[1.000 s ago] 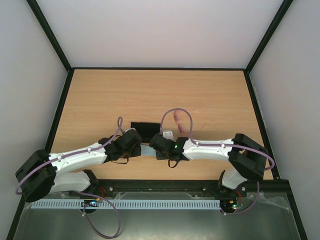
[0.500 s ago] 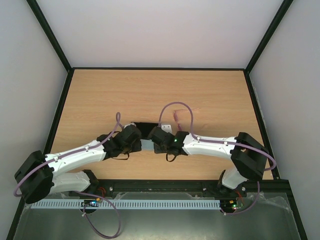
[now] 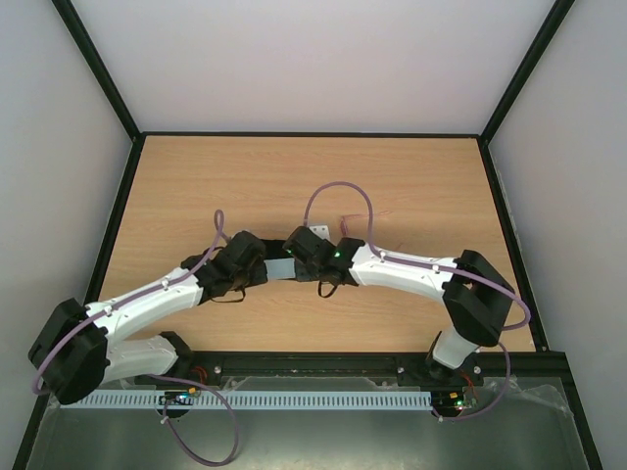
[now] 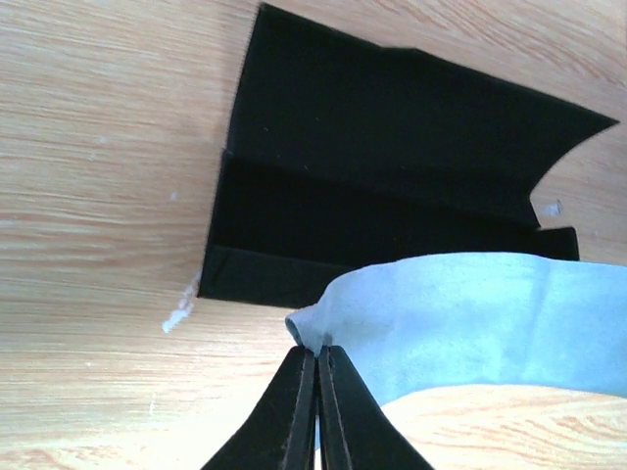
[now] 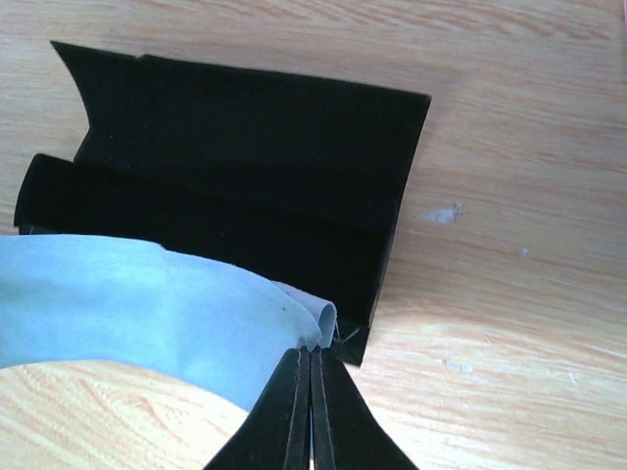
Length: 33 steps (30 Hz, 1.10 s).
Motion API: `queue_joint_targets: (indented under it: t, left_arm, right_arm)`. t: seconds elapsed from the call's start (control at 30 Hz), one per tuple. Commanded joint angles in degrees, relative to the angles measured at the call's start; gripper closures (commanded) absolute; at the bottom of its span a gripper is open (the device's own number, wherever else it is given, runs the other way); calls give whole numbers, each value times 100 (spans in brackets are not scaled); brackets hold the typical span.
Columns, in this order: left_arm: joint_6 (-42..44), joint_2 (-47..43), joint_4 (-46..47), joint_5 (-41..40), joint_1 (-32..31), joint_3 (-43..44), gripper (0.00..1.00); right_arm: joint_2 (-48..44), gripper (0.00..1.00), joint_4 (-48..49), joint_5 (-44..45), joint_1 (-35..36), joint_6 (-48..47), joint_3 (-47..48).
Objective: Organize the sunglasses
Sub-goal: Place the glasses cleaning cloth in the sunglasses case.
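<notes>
A light blue cloth (image 3: pixel 281 268) hangs stretched between my two grippers. My left gripper (image 4: pixel 318 348) is shut on its left corner, and the cloth (image 4: pixel 460 313) sags to the right. My right gripper (image 5: pixel 312 351) is shut on the cloth's (image 5: pixel 127 294) right corner. The open black case (image 4: pixel 392 127) lies flat on the table just beyond the cloth, also in the right wrist view (image 5: pixel 245 147). In the top view both grippers meet over the case (image 3: pixel 266 242). A faint pinkish mark (image 3: pixel 343 219) behind the right wrist may be the sunglasses; it is too small to tell.
The wooden table (image 3: pixel 411 186) has a black raised rim (image 3: pixel 313 134) and white walls on three sides. The right arm's purple cable (image 3: pixel 338 188) loops above the table behind the wrist. Small white specks mark the wood (image 5: pixel 443 211).
Both arms have moved away from the near edge towards the middle of the table, carrying the blue cloth between them up to and over the black case.
</notes>
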Motion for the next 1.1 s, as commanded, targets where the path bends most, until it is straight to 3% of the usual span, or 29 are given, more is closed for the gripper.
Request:
queue_joint_targets:
  t: [0.0, 0.37, 1.07]
  left_arm:
    - [327, 45, -27, 81, 262, 201, 98]
    - [604, 477, 247, 255, 642, 318, 98]
    - [838, 1258, 739, 386, 958, 443, 98]
  right_arm:
    - [269, 99, -246, 43, -123, -262, 373]
    - [818, 99, -256, -108, -300, -495, 870]
    - [1256, 99, -117, -293, -603, -708, 945]
